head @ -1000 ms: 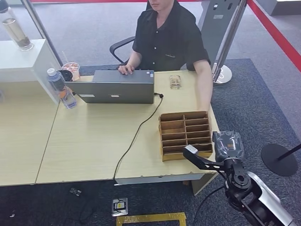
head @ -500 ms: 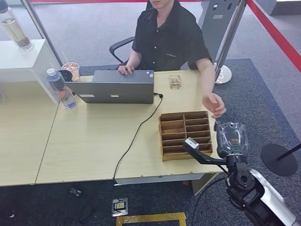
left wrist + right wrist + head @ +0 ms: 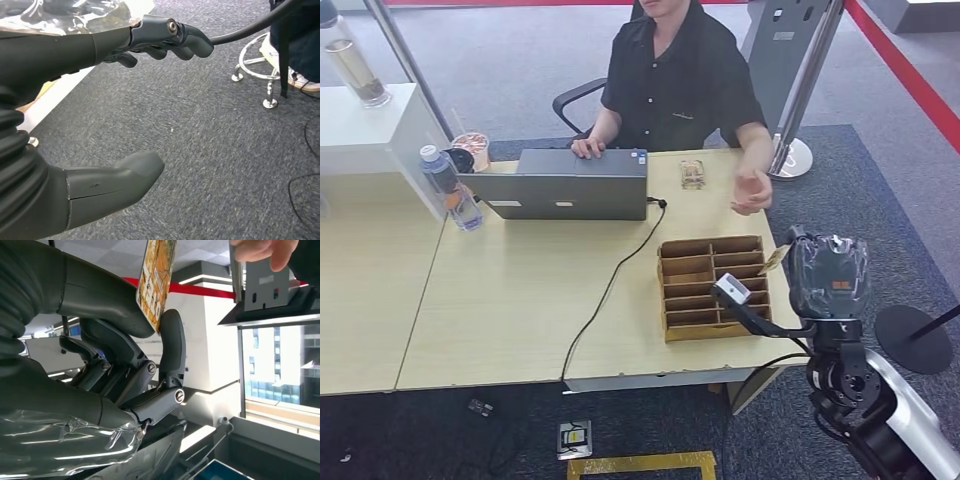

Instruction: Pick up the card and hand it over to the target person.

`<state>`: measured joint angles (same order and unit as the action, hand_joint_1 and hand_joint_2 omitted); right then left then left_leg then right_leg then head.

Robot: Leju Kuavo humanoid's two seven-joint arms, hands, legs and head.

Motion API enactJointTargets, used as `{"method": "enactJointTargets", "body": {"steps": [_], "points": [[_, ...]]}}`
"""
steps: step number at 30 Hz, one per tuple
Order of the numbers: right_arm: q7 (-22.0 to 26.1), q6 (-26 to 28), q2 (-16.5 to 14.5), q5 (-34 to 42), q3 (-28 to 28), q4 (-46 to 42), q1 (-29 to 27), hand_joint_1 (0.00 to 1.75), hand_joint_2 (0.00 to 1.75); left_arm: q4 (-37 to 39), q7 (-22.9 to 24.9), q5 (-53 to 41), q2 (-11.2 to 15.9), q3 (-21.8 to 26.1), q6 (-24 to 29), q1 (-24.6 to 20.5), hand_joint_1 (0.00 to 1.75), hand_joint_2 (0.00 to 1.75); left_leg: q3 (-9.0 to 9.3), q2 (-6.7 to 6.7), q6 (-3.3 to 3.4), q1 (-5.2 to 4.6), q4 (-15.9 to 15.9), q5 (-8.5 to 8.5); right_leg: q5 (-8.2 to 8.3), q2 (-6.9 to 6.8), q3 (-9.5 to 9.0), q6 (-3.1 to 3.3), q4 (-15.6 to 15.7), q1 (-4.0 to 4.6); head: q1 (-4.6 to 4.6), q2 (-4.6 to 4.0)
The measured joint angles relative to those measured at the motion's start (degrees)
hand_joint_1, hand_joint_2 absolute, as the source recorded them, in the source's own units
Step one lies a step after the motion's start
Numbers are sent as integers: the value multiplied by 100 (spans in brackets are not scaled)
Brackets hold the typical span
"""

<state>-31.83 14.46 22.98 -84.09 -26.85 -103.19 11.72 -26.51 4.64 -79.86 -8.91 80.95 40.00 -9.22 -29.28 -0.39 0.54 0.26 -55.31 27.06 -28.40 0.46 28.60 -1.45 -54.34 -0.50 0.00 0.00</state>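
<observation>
Card: card (image 3: pixel 156 282), yellow-and-white print, pinched between thumb and a curled finger of the right hand (image 3: pixel 113 365); in the head view the card (image 3: pixel 775 260) sticks out of the raised right hand (image 3: pixel 824 275), above the desk's right edge and just beside the divider box.
Right hand fingers: closed on the card's lower edge, other fingers folded in behind it.
Left hand: left hand (image 3: pixel 94 115) hangs over grey carpet; thumb and fingers well apart, nothing between them.
Person: seated behind the desk in a black shirt; one hand (image 3: pixel 752 190) lifted, palm open, above the desk's far right corner, near the card but apart from it. Other hand rests at the laptop (image 3: pixel 561 183).
Divider box: brown cardboard box (image 3: pixel 712 285) with two columns of narrow slots, near the desk's right front corner; contents of slots too small to tell.
Other containers: clear bottle (image 3: pixel 450 187) with an orange patch on its label, left of the laptop; cup (image 3: pixel 472 148) with a straw behind it; small clear case (image 3: pixel 693 173) by the laptop's right side.
Desk edges: desk (image 3: pixel 509 300) front edge runs just below the box; a black cable (image 3: pixel 610 285) trails from the laptop over that edge.
Open room: broad bare wood between laptop and front edge; carpet right of the desk, with a round stand base (image 3: pixel 913 338) near the right arm.
</observation>
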Motion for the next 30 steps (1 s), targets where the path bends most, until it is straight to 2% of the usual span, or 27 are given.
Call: {"method": "enactJointTargets", "body": {"steps": [3, 8, 12, 20, 26, 30], "points": [[109, 308, -117, -17, -107, 357, 215, 175, 175, 44, -46, -23, -9, -33, 0, 6, 0, 175, 5, 4, 1, 1, 1, 3, -1, 6, -5, -1, 2, 1, 0, 0], [450, 1311, -451, 217, -352, 1729, 990, 175, 175, 134, -225, -44, -7, -163, 0, 25, 0, 175, 11, 23, 0, 2, 8, 0, 8, 24, -7, 0, 7, 2, 0, 0], [628, 1623, -723, 277, -583, 2749, 1616, 175, 175, 130, -286, -36, -7, -232, 0, 36, 0, 175, 16, 33, -1, 4, 12, -3, 14, 35, -10, 1, 12, 4, 0, 0], [754, 1728, -1295, 551, -1049, 4814, 2741, 175, 175, 103, -364, -24, 17, -236, 0, 40, 0, 175, 16, 29, -3, 6, 11, -4, 12, 32, -14, 3, 7, 6, 0, 0], [760, 1706, -1598, 779, -1175, 5900, 3241, 175, 175, 128, -391, -22, 33, -201, 0, 33, 0, 175, 14, 25, -2, 6, 12, -3, 10, 31, -14, 3, 4, 5, 0, 0], [730, 1589, -1653, 852, -1249, 6321, 3464, 175, 175, 91, -389, -82, 2, -142, 0, 22, 0, 175, 7, 14, -2, 4, 8, -4, 8, 23, -9, 3, -1, 4, 0, 0]]}}
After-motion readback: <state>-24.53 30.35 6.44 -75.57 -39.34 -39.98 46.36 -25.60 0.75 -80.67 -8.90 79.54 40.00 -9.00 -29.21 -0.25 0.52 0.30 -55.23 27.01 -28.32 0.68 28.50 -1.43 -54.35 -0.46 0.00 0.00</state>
